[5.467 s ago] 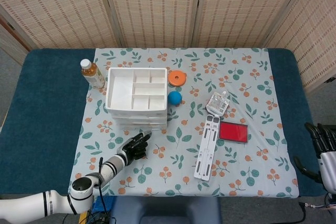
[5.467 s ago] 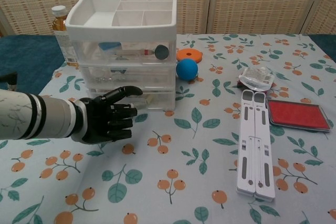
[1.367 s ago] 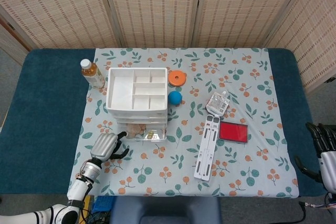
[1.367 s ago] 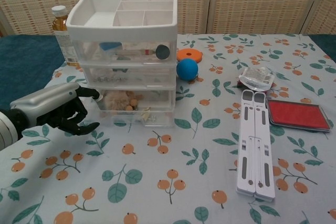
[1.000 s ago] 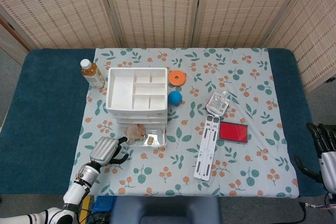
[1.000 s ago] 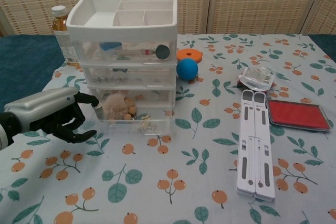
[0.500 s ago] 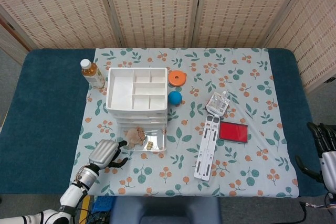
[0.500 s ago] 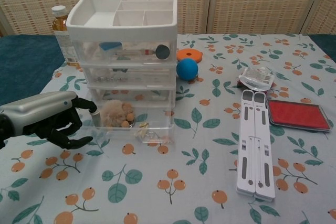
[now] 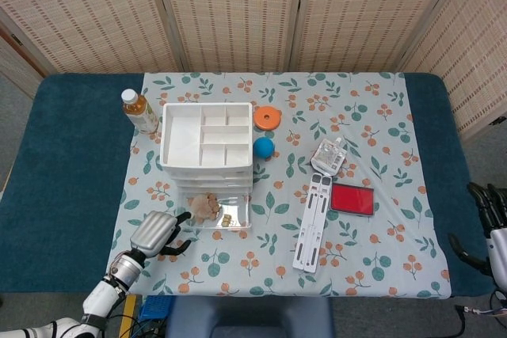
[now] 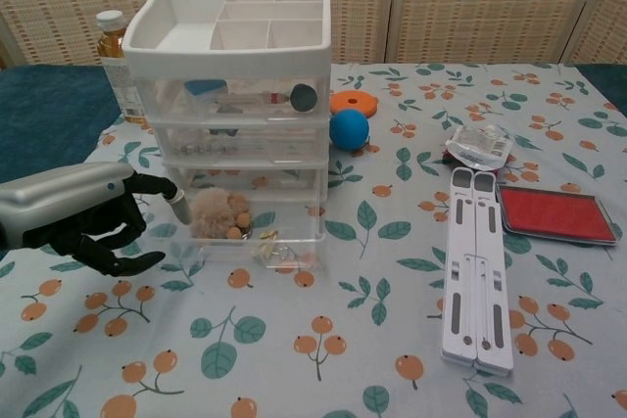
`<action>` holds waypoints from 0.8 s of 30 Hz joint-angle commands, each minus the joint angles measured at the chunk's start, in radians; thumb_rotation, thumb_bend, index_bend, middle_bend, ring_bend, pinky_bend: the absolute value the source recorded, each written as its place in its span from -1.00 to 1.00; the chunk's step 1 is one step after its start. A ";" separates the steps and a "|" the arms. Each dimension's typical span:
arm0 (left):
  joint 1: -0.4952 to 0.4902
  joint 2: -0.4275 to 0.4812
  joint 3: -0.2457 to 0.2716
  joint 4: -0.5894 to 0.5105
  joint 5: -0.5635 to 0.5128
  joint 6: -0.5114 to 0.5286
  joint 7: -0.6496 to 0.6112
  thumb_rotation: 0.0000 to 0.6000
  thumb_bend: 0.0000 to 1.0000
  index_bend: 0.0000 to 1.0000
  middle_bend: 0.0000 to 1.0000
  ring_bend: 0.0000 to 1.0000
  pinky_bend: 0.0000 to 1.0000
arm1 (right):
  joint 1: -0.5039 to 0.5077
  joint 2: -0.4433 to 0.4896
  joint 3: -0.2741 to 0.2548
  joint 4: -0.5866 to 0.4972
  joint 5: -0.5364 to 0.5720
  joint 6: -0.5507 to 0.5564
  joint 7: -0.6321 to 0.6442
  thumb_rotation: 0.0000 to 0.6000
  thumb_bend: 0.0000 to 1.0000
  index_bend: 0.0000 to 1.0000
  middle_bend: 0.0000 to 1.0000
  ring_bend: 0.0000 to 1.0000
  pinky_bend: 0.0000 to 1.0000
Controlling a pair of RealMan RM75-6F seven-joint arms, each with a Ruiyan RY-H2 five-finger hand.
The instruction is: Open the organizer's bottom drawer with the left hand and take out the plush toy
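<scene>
- My left hand [image 10: 83,217] sits at the near left of the counter [image 9: 71,164], fingers curled, one fingertip hooked on the left front corner of the bottom drawer [image 10: 245,232]; nothing else in it.
- My right hand [image 9: 491,227] hangs off the counter's right edge at 3 o'clock, holding nothing; can't tell if its fingers are spread or curled.
- Drawer is pulled out toward me, well open.
- Plush toy [image 10: 217,212] lies in the drawer's left half, at about 3 o'clock from my left hand, just beside the hooked fingertip, not touching as far as I can tell.
- Toy looks soft, light, squashy; I'd judge a loose pinch across its fluffy body from above is enough, no crush risk.
- Small loose bits [image 10: 269,240] lie right of the toy in the drawer; I'd avoid dragging them.
- Organizer [image 10: 235,66] stands behind at 12 o'clock; bottle [image 10: 115,61] at its left.
</scene>
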 commanded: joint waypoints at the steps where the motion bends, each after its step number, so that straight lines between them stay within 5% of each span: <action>1: -0.012 0.037 0.003 -0.012 0.042 0.009 0.014 1.00 -0.31 -0.38 0.74 1.00 1.00 | -0.001 0.008 0.003 -0.007 -0.003 0.006 -0.008 1.00 -0.32 -1.00 -0.83 -1.00 -0.92; 12: -0.127 -0.009 -0.046 0.165 0.267 0.036 0.016 1.00 -0.32 -0.36 0.74 1.00 1.00 | 0.004 0.025 0.005 -0.027 -0.020 0.012 -0.031 1.00 -0.32 -1.00 -0.83 -1.00 -0.92; 24: -0.231 -0.102 -0.026 0.427 0.390 0.018 0.049 1.00 -0.35 -0.34 0.77 1.00 1.00 | -0.002 0.021 0.001 -0.026 -0.009 0.010 -0.030 1.00 -0.32 -1.00 -0.83 -0.99 -0.92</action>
